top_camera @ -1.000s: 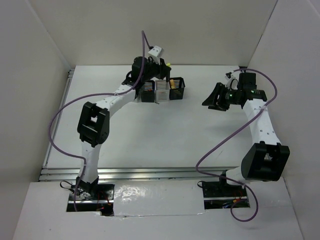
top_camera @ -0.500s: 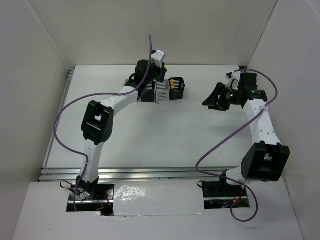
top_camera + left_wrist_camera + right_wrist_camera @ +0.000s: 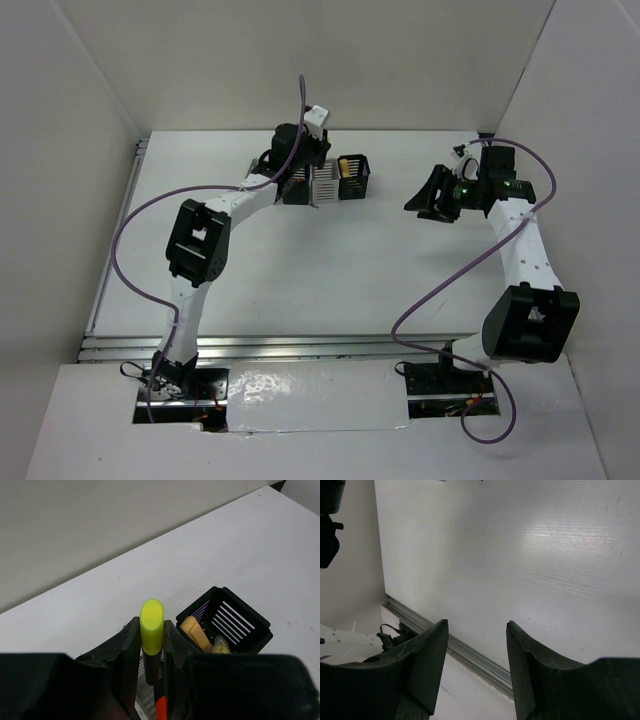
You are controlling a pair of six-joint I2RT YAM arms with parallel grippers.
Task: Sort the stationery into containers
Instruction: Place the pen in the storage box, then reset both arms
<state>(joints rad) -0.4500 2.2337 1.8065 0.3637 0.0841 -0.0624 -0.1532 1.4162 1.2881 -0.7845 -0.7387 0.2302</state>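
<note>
My left gripper is shut on the yellow-black highlighter and holds it upright, yellow cap up, over the row of slatted cups at the back of the table. Under it, an orange-black highlighter stands in a light grey cup. The black end cup holds a peach marker and another pale piece. In the top view my left gripper covers the left part of the row. My right gripper is open and empty, off to the right above bare table; the right wrist view shows it open. The pens and disc are out of view.
White walls enclose the table on three sides. An aluminium rail runs along the left edge and another rail along the near edge. Purple cables loop off both arms.
My left wrist has turned and shifted a little over the cups with the highlighter still in it. The right arm has not moved.
</note>
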